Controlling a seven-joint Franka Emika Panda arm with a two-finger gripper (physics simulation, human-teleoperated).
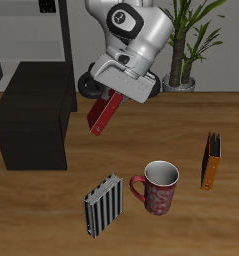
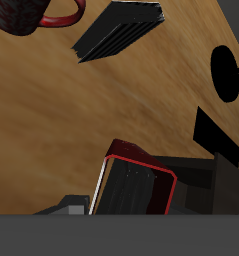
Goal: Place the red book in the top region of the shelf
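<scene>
The red book (image 1: 102, 115) hangs tilted in my gripper (image 1: 109, 92), lifted above the table beside the shelf (image 1: 36, 118), a large near-black boxy unit with a flat top. The gripper is shut on the book's upper end. In the wrist view the red book (image 2: 136, 185) shows close up with its dark cover, red rim and pale page edges, held above the wooden table. A fingertip of mine shows beside the book in both views.
A black-and-white striped book (image 1: 103, 204) leans near the table's front edge, also in the wrist view (image 2: 119, 28). A red patterned mug (image 1: 158, 187) stands beside it. An orange-and-black book (image 1: 211, 161) stands farther off. A potted plant (image 1: 181, 40) and a pale grey rack (image 1: 31, 35) stand behind.
</scene>
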